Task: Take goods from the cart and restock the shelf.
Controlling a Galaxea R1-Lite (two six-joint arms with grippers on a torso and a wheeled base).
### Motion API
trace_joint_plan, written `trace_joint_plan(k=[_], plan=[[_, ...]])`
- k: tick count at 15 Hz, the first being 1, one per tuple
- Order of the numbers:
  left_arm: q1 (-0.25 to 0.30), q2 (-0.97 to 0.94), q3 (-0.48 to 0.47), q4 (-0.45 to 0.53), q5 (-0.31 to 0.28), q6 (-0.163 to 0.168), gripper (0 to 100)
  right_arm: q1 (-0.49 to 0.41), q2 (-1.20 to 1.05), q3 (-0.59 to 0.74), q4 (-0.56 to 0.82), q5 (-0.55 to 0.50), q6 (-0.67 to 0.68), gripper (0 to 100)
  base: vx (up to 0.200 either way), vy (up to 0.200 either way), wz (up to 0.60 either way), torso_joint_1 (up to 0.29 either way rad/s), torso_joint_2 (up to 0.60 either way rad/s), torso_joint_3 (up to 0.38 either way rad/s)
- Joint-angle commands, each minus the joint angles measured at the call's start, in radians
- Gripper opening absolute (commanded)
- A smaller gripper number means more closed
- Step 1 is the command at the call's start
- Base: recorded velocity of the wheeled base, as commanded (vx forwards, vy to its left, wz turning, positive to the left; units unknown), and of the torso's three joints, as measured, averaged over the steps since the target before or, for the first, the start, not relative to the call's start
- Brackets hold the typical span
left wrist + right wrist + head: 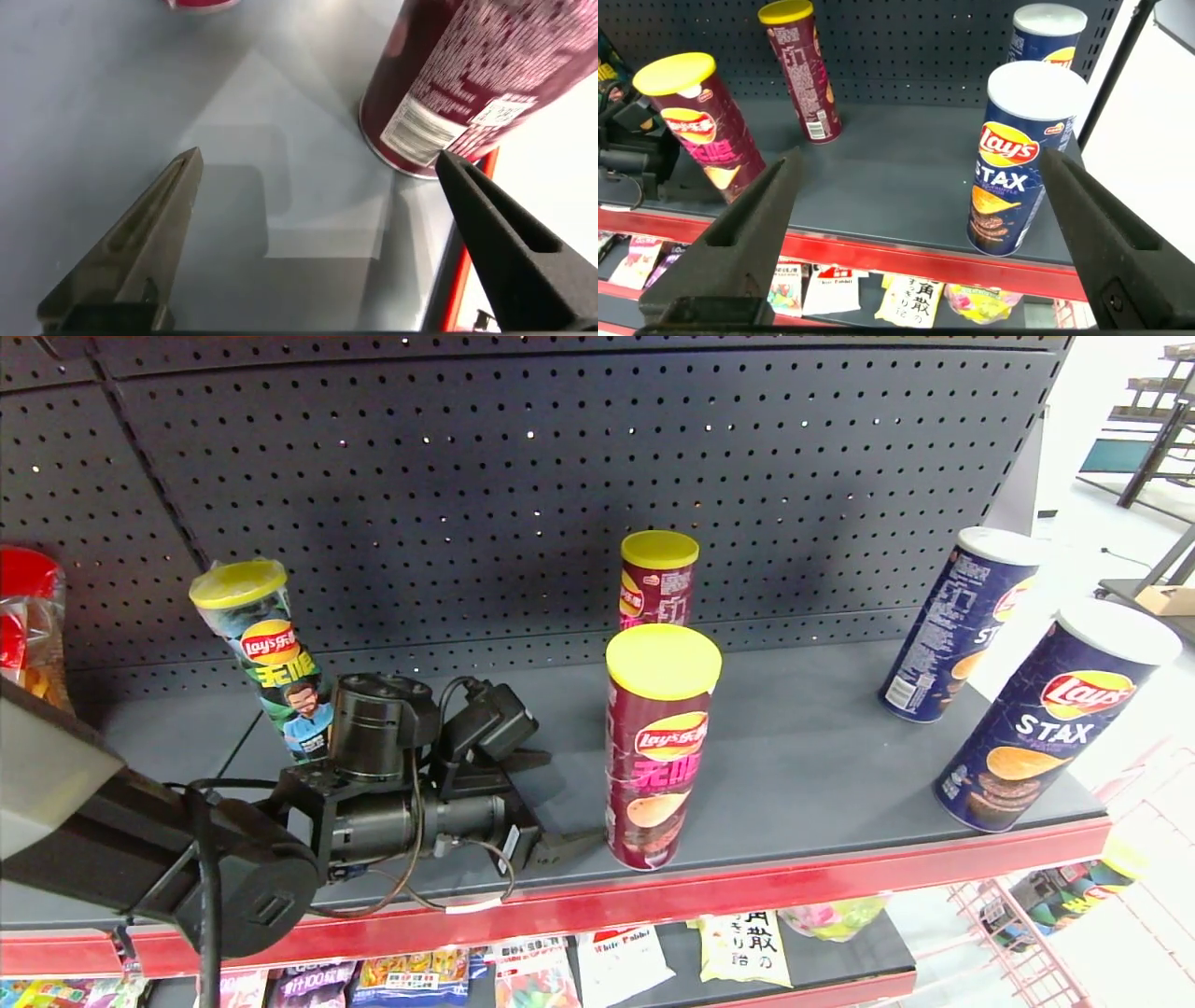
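Head view: a maroon chip can point(661, 747) is seen upright just behind the red shelf lip point(840, 877). It is judged light, thin-walled and slick, best clasped around mid-body. The left gripper point(318, 157) is held spread wide, low just behind that lip, the can's base just off one fingertip point(453, 177), not between the jaws. The right gripper point(920, 157), also spread and empty, is held before the lip.
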Motion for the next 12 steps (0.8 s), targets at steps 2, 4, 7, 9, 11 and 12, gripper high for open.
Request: trace_joint_plan(k=[2,4,7,9,11,12], plan=[[-0.005,0.015,-0.023,0.001,0.006,-0.001,100,0.001,0.004,-0.001,0.000,0.001,0.000,100,0.000,0.000,0.00,0.000,0.00,0.000],[-0.003,0.024,-0.038,0.003,0.008,-0.001,100,0.001,0.004,0.001,0.000,0.001,0.000,100,0.000,0.000,0.00,0.000,0.00,0.000],[-0.002,0.036,-0.063,0.006,0.009,-0.001,100,0.001,0.004,0.001,0.000,0.001,0.001,100,0.000,0.000,0.00,0.000,0.00,0.000],[-0.002,0.045,-0.075,0.006,0.009,-0.001,100,0.001,0.004,0.001,0.000,-0.001,0.009,100,0.000,0.000,0.00,0.000,0.00,0.000],[-0.002,0.053,-0.082,0.004,0.009,-0.001,100,0.001,0.004,0.001,0.000,-0.001,0.011,100,0.000,0.000,0.00,0.000,0.00,0.000],[-0.002,0.053,-0.082,0.004,0.009,-0.001,100,0.001,0.004,0.001,0.000,-0.001,0.011,100,0.000,0.000,0.00,0.000,0.00,0.000]])
